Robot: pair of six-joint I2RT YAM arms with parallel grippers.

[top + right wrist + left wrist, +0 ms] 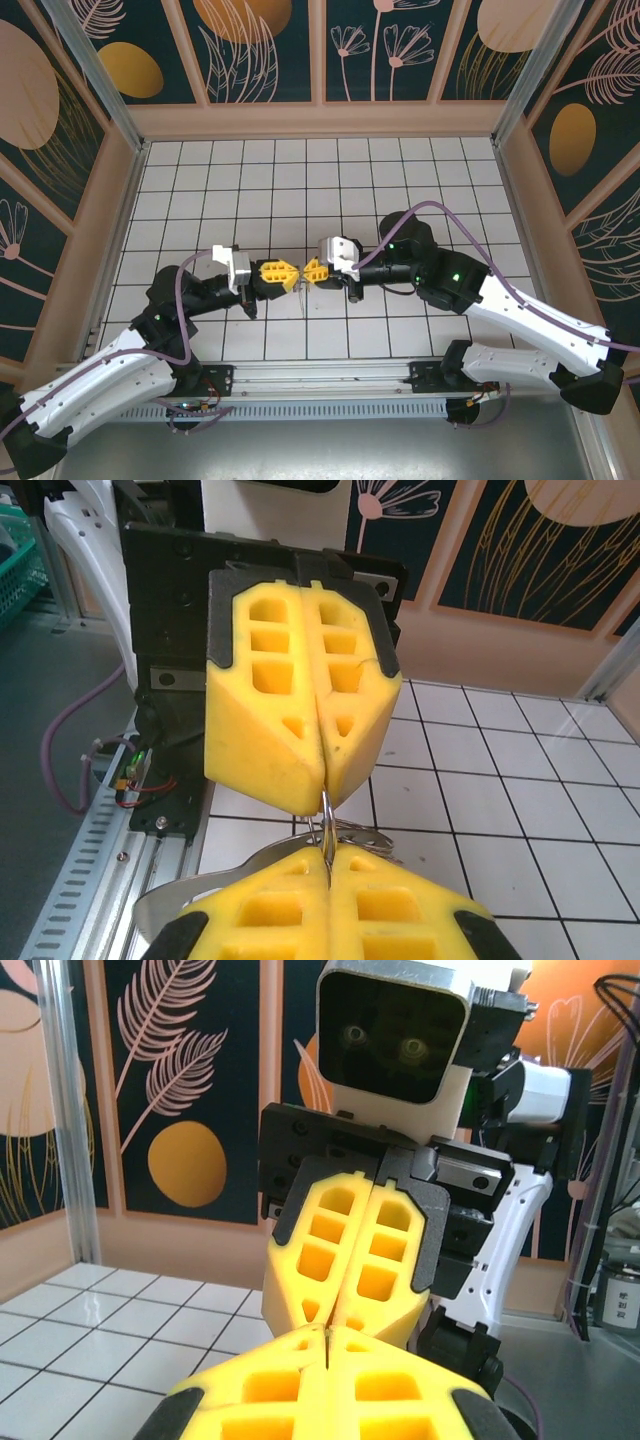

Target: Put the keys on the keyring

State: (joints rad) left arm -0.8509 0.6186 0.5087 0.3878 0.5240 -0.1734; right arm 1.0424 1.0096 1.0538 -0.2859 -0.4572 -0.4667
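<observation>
The two yellow-padded grippers meet tip to tip above the middle of the tiled floor. A thin silver keyring (326, 822) bridges the small gap between them. My left gripper (290, 273) is shut on its upper part, and my right gripper (308, 270) is shut on its lower part. In the right wrist view, the left gripper's fingers (270, 730) hang above my right gripper (328, 860). A flat silver key (190, 888) curves out to the left below the right fingers, and more ring coils (370, 835) lie behind them. In the left wrist view, the left gripper (328, 1334) touches the right gripper's fingers (345, 1250), hiding the ring.
White tiled floor (300, 180) spreads behind and to both sides of the grippers. Wooden walls with patterned panels (270, 50) enclose it. A metal rail (330, 385) with cables runs along the near edge by the arm bases.
</observation>
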